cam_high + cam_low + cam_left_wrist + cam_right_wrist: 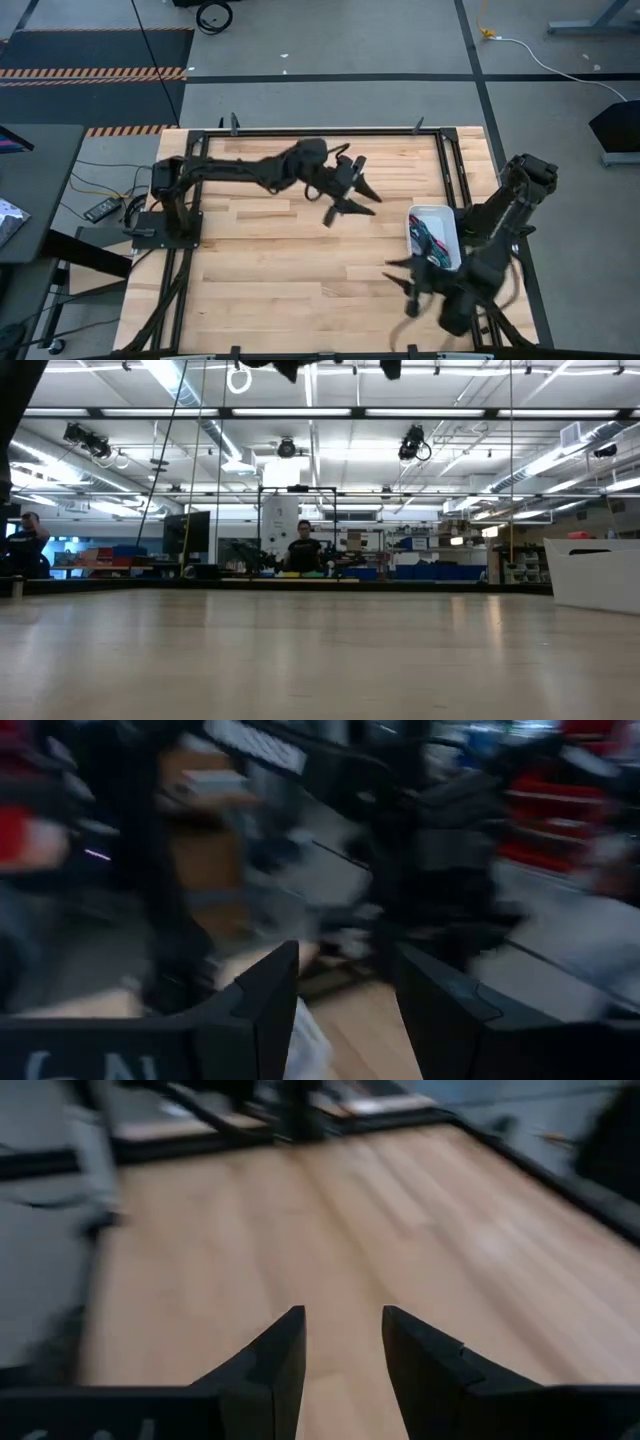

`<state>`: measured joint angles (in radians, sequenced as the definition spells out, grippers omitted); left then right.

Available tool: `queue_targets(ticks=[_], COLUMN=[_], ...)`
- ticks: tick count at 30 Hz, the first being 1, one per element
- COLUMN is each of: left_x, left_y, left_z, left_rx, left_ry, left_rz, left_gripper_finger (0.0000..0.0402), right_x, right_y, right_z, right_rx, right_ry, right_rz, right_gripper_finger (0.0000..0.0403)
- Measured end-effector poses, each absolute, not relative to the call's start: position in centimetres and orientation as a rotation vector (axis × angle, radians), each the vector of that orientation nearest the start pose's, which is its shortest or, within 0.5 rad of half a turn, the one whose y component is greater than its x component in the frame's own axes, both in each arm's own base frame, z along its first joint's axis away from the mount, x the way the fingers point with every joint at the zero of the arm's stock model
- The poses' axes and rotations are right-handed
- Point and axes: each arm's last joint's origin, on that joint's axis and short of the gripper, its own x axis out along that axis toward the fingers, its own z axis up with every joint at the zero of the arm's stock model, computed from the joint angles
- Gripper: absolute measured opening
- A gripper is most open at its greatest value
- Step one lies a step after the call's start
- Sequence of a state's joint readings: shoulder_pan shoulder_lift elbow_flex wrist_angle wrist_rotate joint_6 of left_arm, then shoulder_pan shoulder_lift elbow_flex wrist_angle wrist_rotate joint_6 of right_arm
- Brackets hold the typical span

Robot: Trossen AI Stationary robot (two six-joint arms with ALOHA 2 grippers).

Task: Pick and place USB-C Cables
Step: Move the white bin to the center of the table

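The USB-C cables (431, 243) lie bundled together inside the white tray (447, 216) near the table's right edge; dark, red and teal cords show among them. The tray stands flat on the wood, and the low view shows its white wall (598, 574) at the right. My left gripper (372, 203) hangs open above the middle of the table, to the left of the tray and pointing toward it; its wrist view (348, 955) is blurred. My right gripper (398, 286) is open over bare wood on the near side of the tray (342, 1316), pointing toward the table's left.
Bare wooden tabletop (270, 270) spreads left of the tray and in front of both arms. A black metal frame (452, 160) runs along the table's edges. People stand in the room far beyond the table (303, 548).
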<state>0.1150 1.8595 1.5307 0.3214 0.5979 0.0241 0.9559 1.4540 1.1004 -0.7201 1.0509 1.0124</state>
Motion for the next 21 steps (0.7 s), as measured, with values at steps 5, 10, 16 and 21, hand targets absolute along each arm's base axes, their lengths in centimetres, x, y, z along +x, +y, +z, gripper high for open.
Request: queue_targets(ticks=[5,10,16,21], left_x=[44.1,44.0,42.4,40.0], left_y=[0.3,-1.2,-2.8,-4.7], left_z=[35.0,37.2,40.7,43.1], left_rx=[0.082,0.099,0.204,0.146], left_ry=[-0.162,-0.141,0.207,0.292], left_rz=[-0.279,-0.155,-0.055,-0.193], left_gripper_finger=[0.0171,0.0171,0.0171,0.0171], right_x=[15.7,14.2,14.0,14.1], right_y=[23.6,23.1,19.6,16.9], right_z=[28.3,29.1,30.2,30.9], right_rx=[0.070,-0.059,-0.126,-0.178], right_ry=[0.364,0.302,0.339,0.387], right_rz=[-0.181,-0.198,-0.284,-0.348], right_gripper_finger=[0.0140,0.0140,0.0135,0.0131])
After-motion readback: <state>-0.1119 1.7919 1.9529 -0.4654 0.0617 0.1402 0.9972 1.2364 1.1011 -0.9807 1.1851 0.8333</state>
